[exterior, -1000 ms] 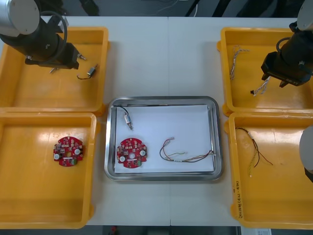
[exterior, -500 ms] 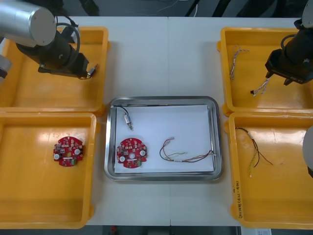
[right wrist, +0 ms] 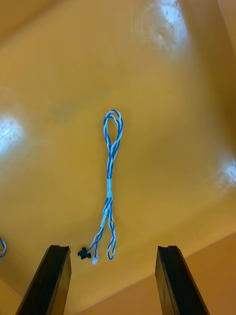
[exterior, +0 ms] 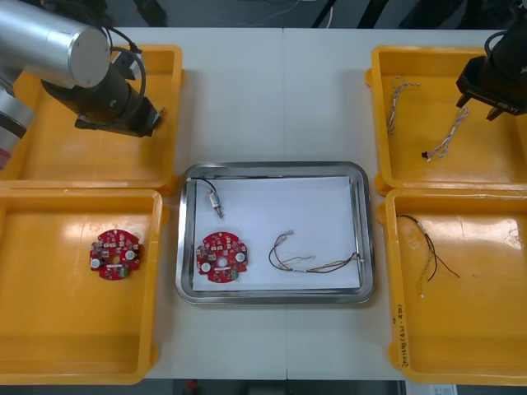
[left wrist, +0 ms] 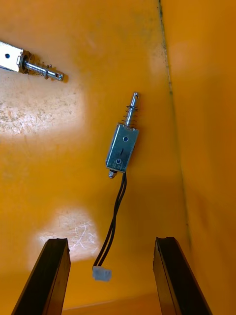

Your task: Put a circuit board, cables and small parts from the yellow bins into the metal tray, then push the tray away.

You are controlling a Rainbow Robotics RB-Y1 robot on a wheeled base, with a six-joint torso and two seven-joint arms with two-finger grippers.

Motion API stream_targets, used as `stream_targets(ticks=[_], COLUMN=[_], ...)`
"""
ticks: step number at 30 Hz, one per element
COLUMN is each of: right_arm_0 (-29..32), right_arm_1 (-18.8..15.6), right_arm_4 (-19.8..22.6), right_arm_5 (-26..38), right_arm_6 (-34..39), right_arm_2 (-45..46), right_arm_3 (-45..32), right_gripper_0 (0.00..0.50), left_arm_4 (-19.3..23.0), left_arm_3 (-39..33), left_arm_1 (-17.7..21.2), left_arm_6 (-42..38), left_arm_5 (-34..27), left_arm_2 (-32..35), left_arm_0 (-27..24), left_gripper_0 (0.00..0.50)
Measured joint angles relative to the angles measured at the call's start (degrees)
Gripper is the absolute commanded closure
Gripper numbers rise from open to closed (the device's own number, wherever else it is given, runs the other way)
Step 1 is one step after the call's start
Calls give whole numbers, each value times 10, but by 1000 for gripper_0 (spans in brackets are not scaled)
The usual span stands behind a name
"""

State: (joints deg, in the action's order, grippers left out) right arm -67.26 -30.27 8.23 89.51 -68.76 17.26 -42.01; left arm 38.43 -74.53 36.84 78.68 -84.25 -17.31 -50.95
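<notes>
In the left wrist view a small metal part (left wrist: 123, 147) with black leads lies on the floor of the far left yellow bin (exterior: 49, 156), just ahead of my open left gripper (left wrist: 110, 241). From the front, the left gripper (exterior: 151, 123) hangs near that bin's right wall. My right gripper (exterior: 478, 105) is open above the far right yellow bin (exterior: 494, 169), and a twisted blue and white cable (right wrist: 110, 187) lies between and beyond its fingers. The metal tray (exterior: 275, 169) holds a red circuit board (exterior: 222, 257), a small metal part (exterior: 214, 200) and a red and yellow cable (exterior: 313, 263).
A second small metal part (left wrist: 29, 64) lies farther off in the left bin. Another blue and white cable (exterior: 397, 100) is in the far right bin. The near left bin holds a circuit board (exterior: 115, 253). The near right bin holds a thin cable (exterior: 424, 247).
My left arm has moved right across the far left bin to the small metal part. My right arm has drawn back toward the far right corner.
</notes>
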Motion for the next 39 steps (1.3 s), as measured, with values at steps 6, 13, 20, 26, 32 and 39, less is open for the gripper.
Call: stream_targets(ticks=[6,13,20,26,32,39], right_arm_0=[-13,-27,-57,-59,-59,-60], right_arm_1=[-5,-8,-13,-13,-13,-13], right_arm_4=[-3,-5,-7,-6,-1,6], right_arm_5=[-57,-133,-200,-248,-258,-262], right_arm_6=[0,0,21,22,22,22], right_arm_2=[0,0,0,0,0,0], right_arm_3=[39,116,215,243,261,288], right_gripper_0=[0,0,0,0,0,0], left_arm_4=[-9,-15,-15,-15,-4,10], left_arm_3=[0,0,0,1,1,1], left_arm_1=[-1,-6,-7,-7,-3,20], left_arm_6=[0,0,0,0,0,0], left_arm_5=[6,7,8,8,8,8], left_arm_2=[-5,-5,-5,-5,-5,-5], left_arm_0=[0,0,0,0,0,0], left_gripper_0=[389,500,500,500,500,500])
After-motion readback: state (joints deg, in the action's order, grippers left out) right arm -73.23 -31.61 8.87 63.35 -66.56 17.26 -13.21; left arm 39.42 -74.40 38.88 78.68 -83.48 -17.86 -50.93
